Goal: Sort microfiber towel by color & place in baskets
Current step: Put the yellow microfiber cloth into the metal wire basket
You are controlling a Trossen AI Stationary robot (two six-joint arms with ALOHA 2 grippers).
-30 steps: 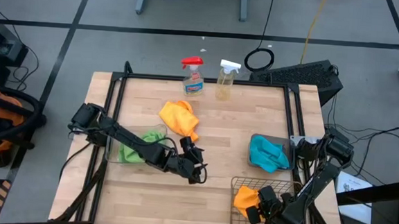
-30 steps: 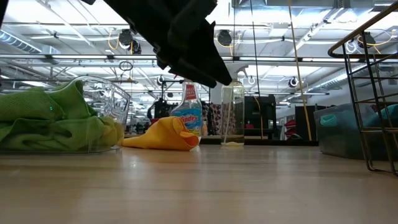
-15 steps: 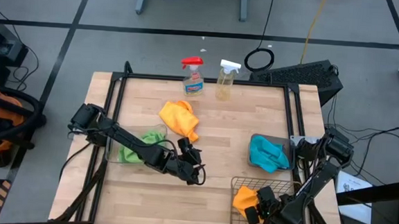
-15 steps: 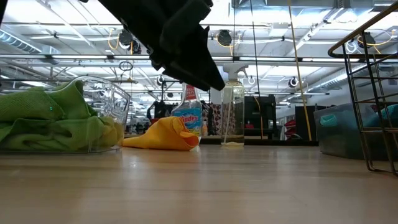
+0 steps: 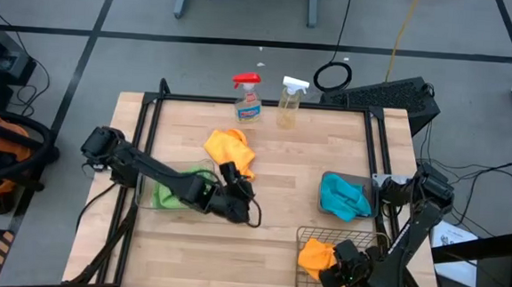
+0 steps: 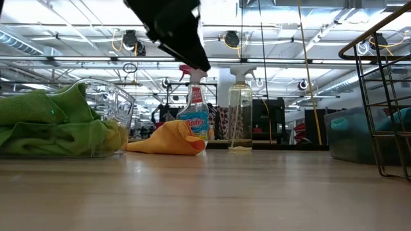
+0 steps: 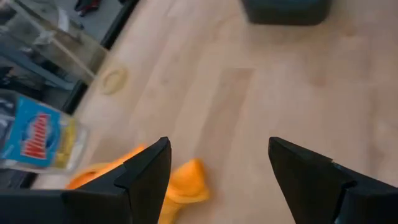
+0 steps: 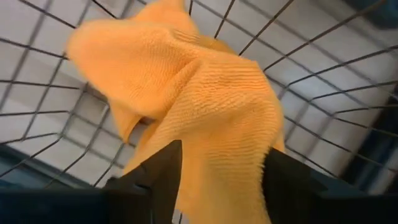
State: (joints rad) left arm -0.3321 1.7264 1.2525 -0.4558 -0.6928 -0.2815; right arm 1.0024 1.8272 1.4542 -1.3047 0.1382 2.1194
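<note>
One orange-yellow towel (image 5: pixel 229 150) lies loose on the table in front of the spray bottles. Its near end (image 7: pixel 180 186) shows beside my left gripper's fingers. My left gripper (image 5: pixel 239 180) hangs open just near of that towel, above the table (image 7: pixel 217 162), touching nothing. Green towels (image 5: pixel 171 194) fill the clear tub (image 6: pixel 96 122). Turquoise towels (image 5: pixel 344 196) sit in the dark grey bin (image 6: pixel 350 135). The second orange-yellow towel (image 8: pixel 205 93) lies in the wire-mesh basket (image 5: pixel 308 232). My right gripper (image 8: pixel 224 168) is open over it. My right gripper comes slanting down into the wire basket, and its open fingers (image 8: pixel 158 177) stand on either side of the orange-yellow towel's near part (image 8: pixel 217 149). The towel rests on the mesh. Whether the fingers touch the cloth, I cannot tell.
A red-capped spray bottle (image 5: pixel 248 98) and a clear one (image 5: pixel 290 101) stand at the far edge. Bare wood shows across the table's middle and near left (image 5: pixel 196 256). The basket's wire rim (image 6: pixel 379 38) rises high at the near right.
My left gripper has swung from the table's near middle toward the far edge and the loose orange-yellow towel, staying open. In the low view it has shifted left and up. The towels have kept their places.
</note>
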